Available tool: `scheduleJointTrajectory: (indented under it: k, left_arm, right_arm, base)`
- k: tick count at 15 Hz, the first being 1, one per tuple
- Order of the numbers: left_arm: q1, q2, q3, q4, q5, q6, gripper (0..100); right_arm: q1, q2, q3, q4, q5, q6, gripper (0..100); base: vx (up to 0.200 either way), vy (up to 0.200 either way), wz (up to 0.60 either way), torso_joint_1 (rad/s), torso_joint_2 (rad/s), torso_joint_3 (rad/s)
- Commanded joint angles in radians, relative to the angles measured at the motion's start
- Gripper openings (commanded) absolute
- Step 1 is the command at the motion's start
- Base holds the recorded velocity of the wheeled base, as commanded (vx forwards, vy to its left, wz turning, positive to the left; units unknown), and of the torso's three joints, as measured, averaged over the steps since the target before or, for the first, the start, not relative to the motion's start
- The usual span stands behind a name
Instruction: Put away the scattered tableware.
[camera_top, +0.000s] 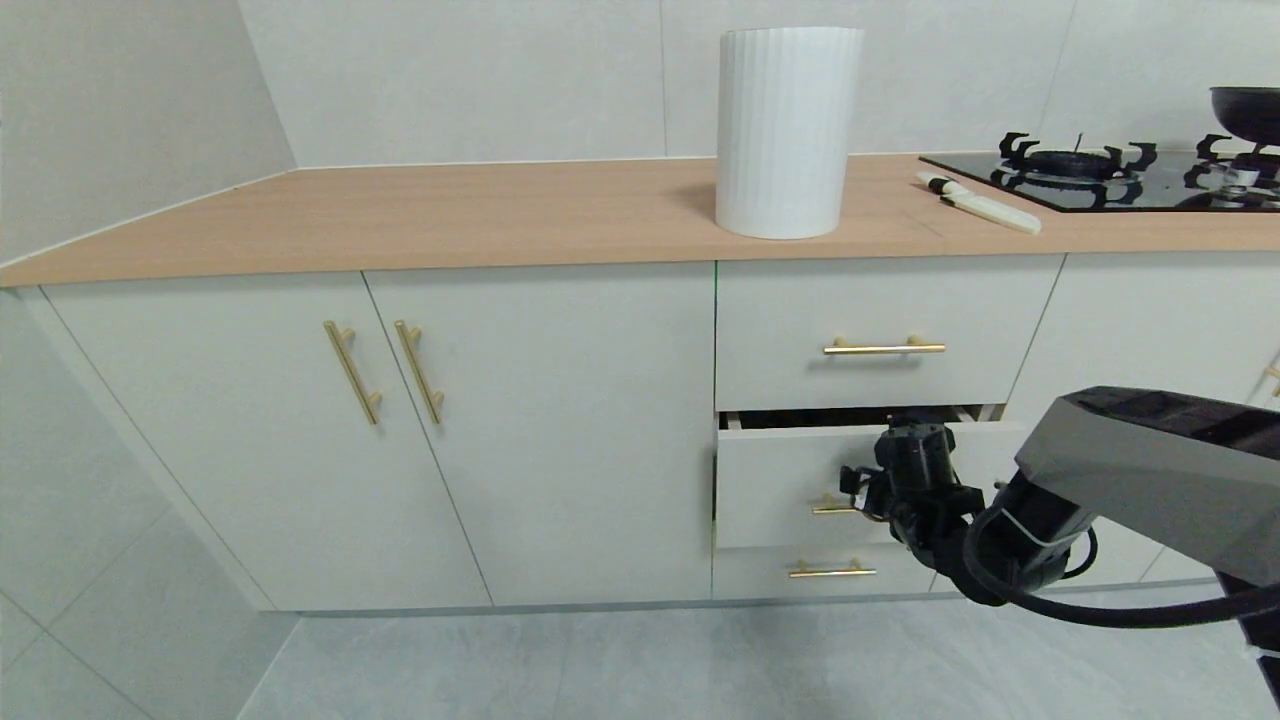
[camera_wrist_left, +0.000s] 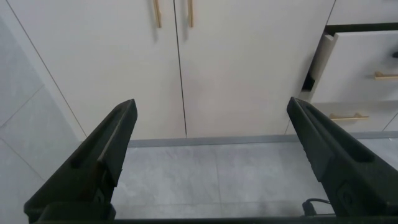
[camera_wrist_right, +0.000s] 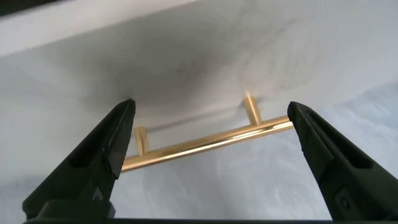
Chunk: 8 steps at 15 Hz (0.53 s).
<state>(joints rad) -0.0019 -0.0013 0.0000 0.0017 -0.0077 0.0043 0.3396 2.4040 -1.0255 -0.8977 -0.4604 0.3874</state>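
Note:
A white-handled knife (camera_top: 980, 205) lies on the wooden countertop (camera_top: 450, 215) beside the hob. A tall white ribbed container (camera_top: 785, 130) stands on the counter to its left. Below, the middle drawer (camera_top: 780, 480) is pulled out a little. My right gripper (camera_top: 858, 492) is at that drawer's gold handle (camera_top: 830, 508). In the right wrist view the gripper (camera_wrist_right: 211, 112) is open, with the handle (camera_wrist_right: 205, 143) crossing the gap between its fingers. My left gripper (camera_wrist_left: 211, 109) is open and holds nothing, low over the floor in front of the cabinet doors, with the open drawer (camera_wrist_left: 367, 68) off to one side.
A black gas hob (camera_top: 1100, 170) with a dark pan (camera_top: 1245, 110) is at the counter's right end. The shut top drawer (camera_top: 884, 348) and bottom drawer (camera_top: 830, 572) flank the open one. Two cabinet doors (camera_top: 380, 370) are shut at the left. Grey tile floor (camera_top: 600, 660) lies below.

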Motion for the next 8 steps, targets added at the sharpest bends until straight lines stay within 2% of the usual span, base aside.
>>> scheduleJointTrajectory:
  k: [1, 8]
  left_arm:
    - [0.000, 0.001, 0.000, 0.000, 0.000, 0.000, 100]
    - [0.000, 0.001, -0.002, 0.000, 0.000, 0.000, 100]
  right_arm:
    - [-0.010, 0.040, -0.031, -0.007, -0.001, 0.004, 100]
    - [-0.034, 0.107, -0.142, -0.020, -0.064, 0.041, 100]
  base:
    - [0.000, 0.000, 0.00, 0.000, 0.00, 0.000]
    - [0.000, 0.000, 0.00, 0.000, 0.00, 0.000]
